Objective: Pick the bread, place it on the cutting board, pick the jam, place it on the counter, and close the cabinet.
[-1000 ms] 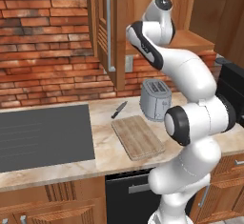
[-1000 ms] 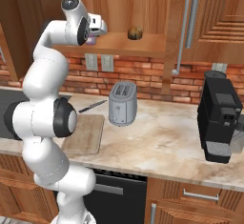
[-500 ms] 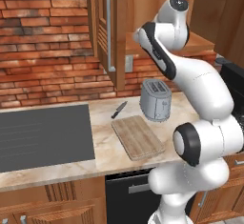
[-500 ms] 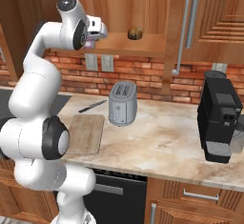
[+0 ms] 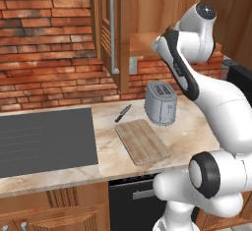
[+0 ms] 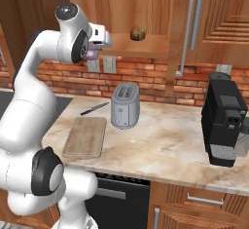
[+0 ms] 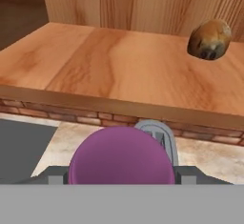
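Holding the jam [image 7: 121,155] between closed fingers, our gripper [image 6: 95,52] hangs just off the front edge of the open cabinet [image 6: 141,47] shelf, well above the counter [image 6: 160,140]. The bread [image 7: 209,39] sits on that shelf ahead of us and to one side, and the cutting board [image 6: 85,136] far below lies bare, so we judge the bread step not done. Setting down the jam and closing the door also remain. Directly beneath the gripper stand a toaster [image 6: 125,105] and a knife [image 6: 94,108], so the jar will need a bare patch beside them. A coffee machine [image 6: 224,118] stands well off.
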{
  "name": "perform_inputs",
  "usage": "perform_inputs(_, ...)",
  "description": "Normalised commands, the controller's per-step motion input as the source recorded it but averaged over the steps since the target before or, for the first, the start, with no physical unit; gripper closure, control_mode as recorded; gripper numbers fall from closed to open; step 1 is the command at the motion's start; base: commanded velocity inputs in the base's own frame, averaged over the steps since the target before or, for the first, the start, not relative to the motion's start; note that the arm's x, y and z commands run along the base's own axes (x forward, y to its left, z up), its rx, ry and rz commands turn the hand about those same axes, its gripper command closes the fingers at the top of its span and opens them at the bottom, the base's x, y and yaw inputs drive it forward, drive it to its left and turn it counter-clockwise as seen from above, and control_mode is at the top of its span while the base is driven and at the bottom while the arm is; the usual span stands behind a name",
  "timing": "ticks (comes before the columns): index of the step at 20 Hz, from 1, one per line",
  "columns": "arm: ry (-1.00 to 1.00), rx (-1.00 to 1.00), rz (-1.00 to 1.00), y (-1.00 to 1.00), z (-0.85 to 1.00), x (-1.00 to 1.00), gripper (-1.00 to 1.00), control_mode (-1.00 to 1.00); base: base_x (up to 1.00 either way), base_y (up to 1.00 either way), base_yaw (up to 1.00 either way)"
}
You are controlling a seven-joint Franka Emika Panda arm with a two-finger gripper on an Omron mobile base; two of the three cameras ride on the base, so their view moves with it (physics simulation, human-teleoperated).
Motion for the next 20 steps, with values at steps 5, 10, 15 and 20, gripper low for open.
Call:
perform_inputs(5,0.02,0.0,0.0,-0.28,-0.22,-0.5,1.0,-1.0,0.0,0.0,0.0)
perform_inputs(10,0.03,0.0,0.0,-0.26,-0.3,-0.4,1.0,-1.0,0.0,0.0,0.0)
perform_inputs(15,0.06,0.0,0.0,-0.2,-0.34,-0.3,1.0,-1.0,0.0,0.0,0.0)
perform_inputs(20,0.04,0.0,0.0,-0.25,-0.35,-0.33,1.0,-1.0,0.0,0.0,0.0)
